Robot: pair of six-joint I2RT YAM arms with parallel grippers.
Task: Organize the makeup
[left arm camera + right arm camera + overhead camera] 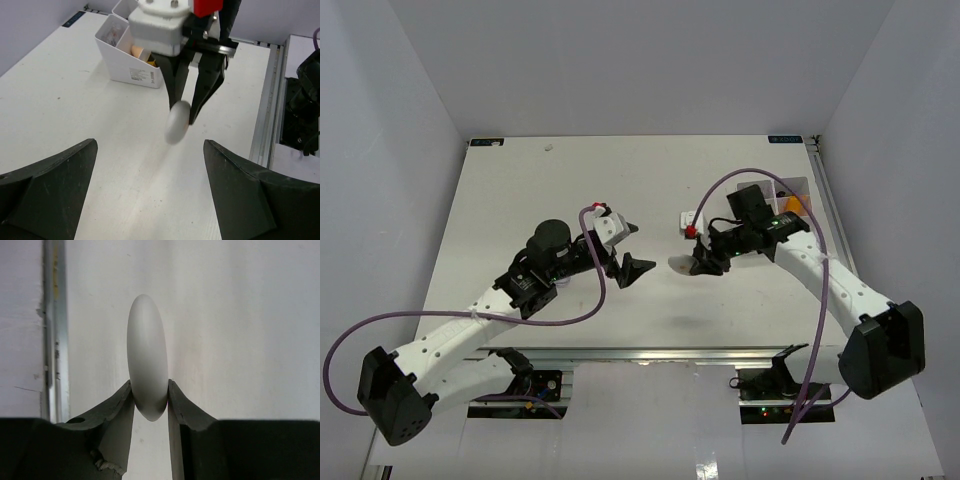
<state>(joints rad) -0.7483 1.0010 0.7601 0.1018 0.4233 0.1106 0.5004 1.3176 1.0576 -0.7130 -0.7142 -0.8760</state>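
Observation:
My right gripper (700, 264) is shut on the white oval compact (679, 264) and holds it edge-on above the table, near the middle. In the right wrist view the compact (147, 355) sticks out forward between the two fingers of the gripper (150, 390). The left wrist view shows the same gripper (183, 114) pointing down with the compact (177, 123) at its tips. My left gripper (626, 266) is open and empty, just left of the compact; its fingers (50, 190) frame bare table. An orange item (792, 205) lies in the tray behind the right arm.
The white compartment tray (131, 74) stands at the back right, holding a beige-orange piece (140, 51) and pink-printed packets (111, 35); in the top view the tray (802, 183) is largely hidden by the right arm. A metal rail (264, 125) runs along the table's right edge.

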